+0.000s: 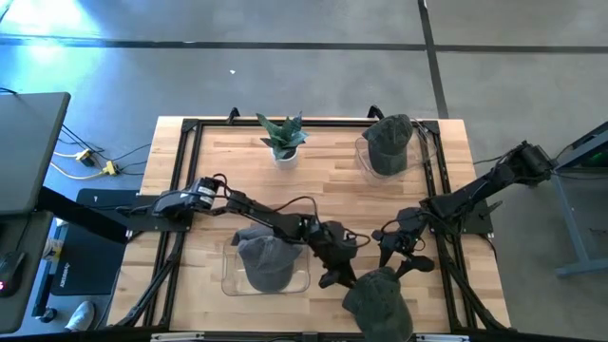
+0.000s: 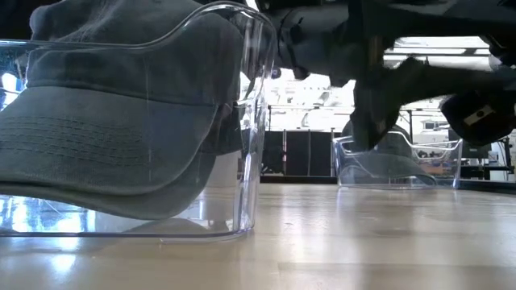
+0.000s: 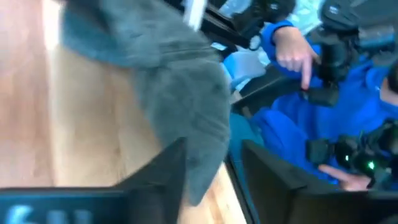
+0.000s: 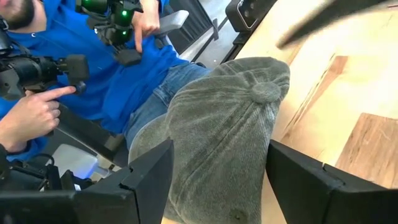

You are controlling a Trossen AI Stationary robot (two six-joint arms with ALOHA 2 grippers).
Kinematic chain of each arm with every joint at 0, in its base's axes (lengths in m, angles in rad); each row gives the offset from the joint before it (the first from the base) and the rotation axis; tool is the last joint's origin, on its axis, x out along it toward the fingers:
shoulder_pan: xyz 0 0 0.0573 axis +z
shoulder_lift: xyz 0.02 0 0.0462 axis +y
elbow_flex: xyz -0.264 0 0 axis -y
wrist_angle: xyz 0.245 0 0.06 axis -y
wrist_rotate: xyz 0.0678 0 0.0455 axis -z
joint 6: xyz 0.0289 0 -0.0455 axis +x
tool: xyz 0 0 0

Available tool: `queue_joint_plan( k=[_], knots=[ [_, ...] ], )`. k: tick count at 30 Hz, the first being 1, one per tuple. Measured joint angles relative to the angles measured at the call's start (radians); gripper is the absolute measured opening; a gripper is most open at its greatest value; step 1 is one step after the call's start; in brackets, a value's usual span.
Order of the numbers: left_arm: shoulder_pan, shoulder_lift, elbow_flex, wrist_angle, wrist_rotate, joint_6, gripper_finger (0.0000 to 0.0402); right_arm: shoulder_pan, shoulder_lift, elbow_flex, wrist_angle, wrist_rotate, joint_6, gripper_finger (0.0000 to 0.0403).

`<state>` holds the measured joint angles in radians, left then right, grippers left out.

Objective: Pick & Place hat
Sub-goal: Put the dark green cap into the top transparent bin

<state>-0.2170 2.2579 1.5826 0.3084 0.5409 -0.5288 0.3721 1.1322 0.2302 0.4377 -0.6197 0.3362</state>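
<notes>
High view first: 3 caps on show. The one in play is the grey-green cap at the near edge of the tabletop, hanging partly over it, and both hands sit just behind it. The left hand is touching or nearly touching its left shoulder; the right hand stands a shade farther back on its right. So the cap lies forward of both hands, between them, with the left arm the nearer by a whisker. Another grey cap already rests in the clear tray on the left, and a third cap sits in a clear tub at the far right, near a small potted plant.

Low view: the trayed cap fills the left behind the tray's clear wall; dark arm parts crowd the upper right, but I cannot tell the fingers from here.

Left wrist view: cap fabric runs down between the 2 dark fingers, which stand part-way apart. It looks loosely held or just let go; I cannot tell which.

Right wrist view: the cap's crown, button up, sits squarely in the gap between wide-spread fingers with nothing gripped. A person in blue sits beyond the edge.
</notes>
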Motion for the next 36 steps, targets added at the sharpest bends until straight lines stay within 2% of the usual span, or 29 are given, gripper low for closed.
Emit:
queue_joint_plan(
  k=[6, 10, 13, 22, 29, 34, 36],
  knots=[
    [0.001, 0.0, 0.0, -0.038, -0.064, -0.086, 0.0277, 0.0, 0.0, 0.0, 0.0, 0.0, 0.001, 0.024],
    [-0.023, 0.019, 0.0, -0.013, -0.095, -0.134, 0.0325, 0.0, 0.0, 0.0, 0.0, 0.0, -0.003, 0.024],
    [-0.042, 0.021, -0.001, 0.032, -0.107, -0.132, 0.0334, 0.0, 0.0, 0.0, 0.0, 0.0, -0.004, 0.0241],
    [-0.08, 0.019, 0.001, 0.074, -0.264, -0.131, 0.0335, 0.0, -0.001, 0.0, 0.007, 0.0, -0.004, 0.024],
    [-0.079, 0.019, 0.001, 0.079, -0.272, -0.134, 0.0335, 0.0, -0.001, 0.0, 0.013, -0.001, -0.002, 0.0241],
    [-0.079, 0.019, 0.001, 0.078, -0.316, -0.134, 0.0335, 0.0, -0.001, 0.0, 0.031, -0.001, -0.004, 0.0241],
    [-0.077, 0.052, 0.012, 0.113, -0.313, -0.134, 0.0335, 0.0, -0.001, 0.0, 0.036, -0.005, -0.004, 0.0241]
  ],
)
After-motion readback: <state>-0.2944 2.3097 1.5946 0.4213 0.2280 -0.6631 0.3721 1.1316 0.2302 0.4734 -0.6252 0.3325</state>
